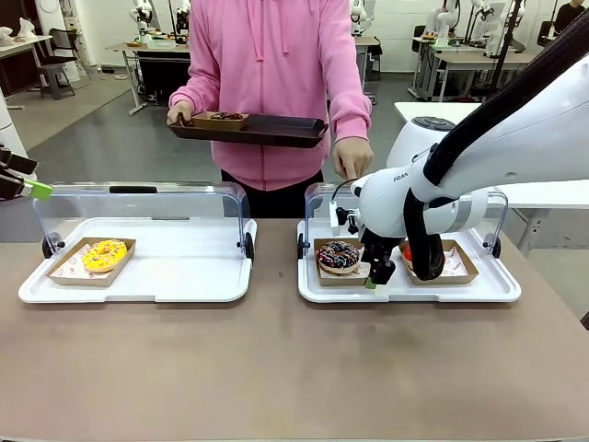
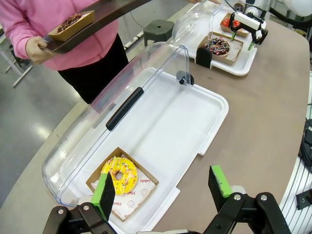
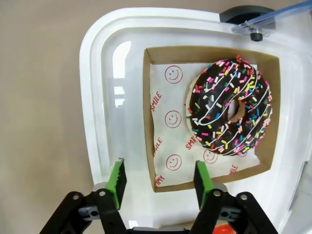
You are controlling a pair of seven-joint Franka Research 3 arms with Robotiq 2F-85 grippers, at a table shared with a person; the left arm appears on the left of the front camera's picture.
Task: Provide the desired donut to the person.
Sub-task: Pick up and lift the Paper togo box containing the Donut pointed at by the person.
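Observation:
A chocolate donut (image 1: pixel 339 255) (image 3: pixel 229 114) with coloured sprinkles lies in a brown card box (image 3: pixel 209 52) in the right white case (image 1: pixel 479 290). My right gripper (image 1: pixel 373 276) (image 3: pixel 159 168) hangs over that box's near corner, open, its green pads straddling the box wall without pressing it. The person (image 1: pixel 276 83) in pink stands across the table, holding a dark tray (image 1: pixel 276 133) that carries another boxed chocolate donut (image 1: pixel 224 117). My left gripper (image 1: pixel 23 180) (image 2: pixel 163 187) is open, raised above the left case's yellow donut (image 1: pixel 104 253) (image 2: pixel 120 174).
Both cases have clear lids (image 1: pixel 138 207) standing open at the back. A red donut (image 1: pixel 406 251) sits right of the chocolate one, partly behind my right arm. The person's free hand (image 1: pixel 352 164) hovers above the right case's lid. Bare table lies in front.

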